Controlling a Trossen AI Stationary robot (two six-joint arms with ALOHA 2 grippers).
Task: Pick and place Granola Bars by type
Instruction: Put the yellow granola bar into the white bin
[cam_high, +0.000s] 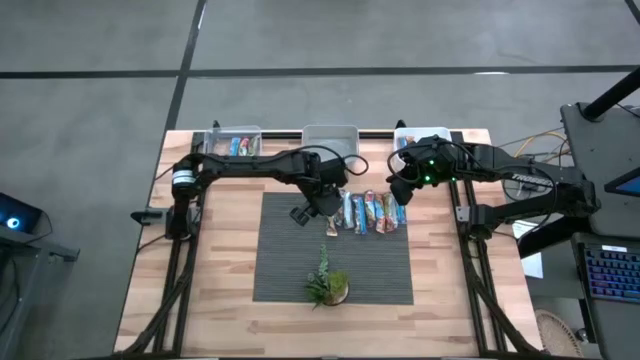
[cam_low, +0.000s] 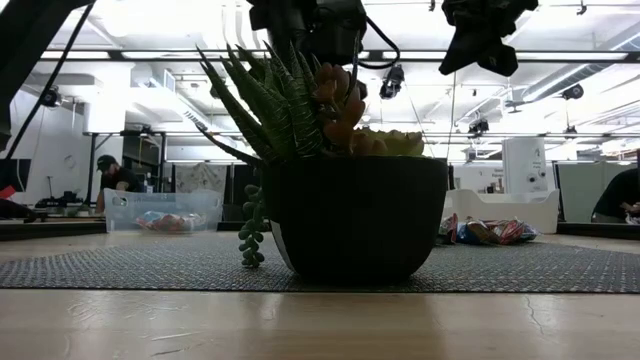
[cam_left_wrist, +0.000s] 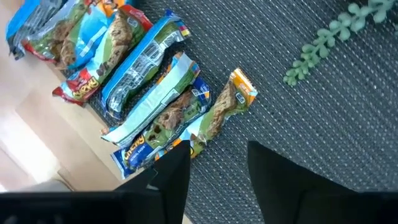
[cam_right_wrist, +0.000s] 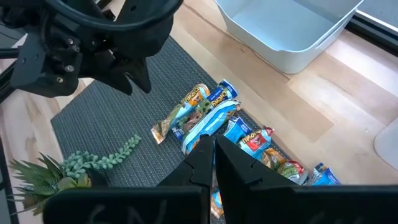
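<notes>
The left arm reaches from the worktop's left rear edge across to the middle, its elbow bent, and its left hand (cam_high: 310, 212) hangs above the dark grey woven mat (cam_high: 290, 270), just beside the left end of the row of granola bars; its two dark fingers (cam_left_wrist: 171, 180) stand apart with nothing between them. The right arm comes in from the right edge and its right hand (cam_high: 398, 192) hovers over the right end of the same row, its fingers (cam_right_wrist: 202, 163) pressed together and empty. The slim granola bars in shiny blue, orange, red and white wrappers (cam_high: 368, 212) lie side by side along the mat's rear edge; about seven can be counted in the right wrist view, though some overlap. Three plastic bins stand along the rear of the worktop: the left bin (cam_high: 233, 140) holds a few wrapped bars, the middle bin (cam_high: 330, 136) shows none. One small potted green plant (cam_high: 327, 285) sits on the mat's front part.
</notes>
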